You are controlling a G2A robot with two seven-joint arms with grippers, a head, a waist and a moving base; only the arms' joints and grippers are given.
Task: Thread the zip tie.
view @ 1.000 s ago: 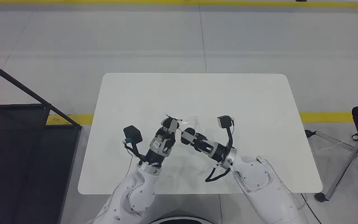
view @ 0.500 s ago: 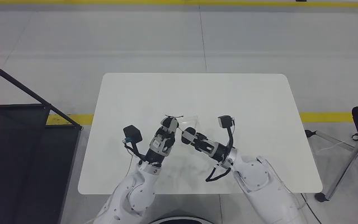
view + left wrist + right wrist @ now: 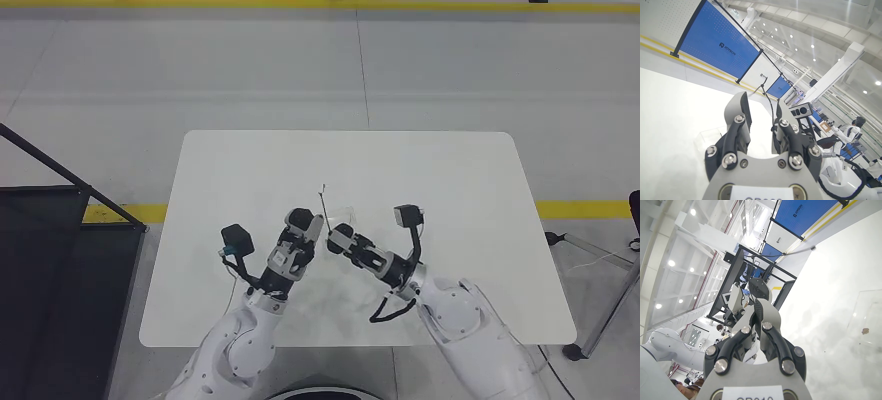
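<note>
Left gripper (image 3: 761, 100): above the near middle of the table (image 3: 450, 200), fingers spread, holding nothing. Right gripper (image 3: 758, 294): just beside it, fingers pressed together on the zip tie (image 3: 322, 198). The zip tie rises from that pinch, clear of the table. Clear box (image 3: 347, 213): on the table, just beyond both grippers.

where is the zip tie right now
Top view: the zip tie is over the middle of the table, one end pinched in the right pincer, sticking out past the open left pincer just beside it.
</note>
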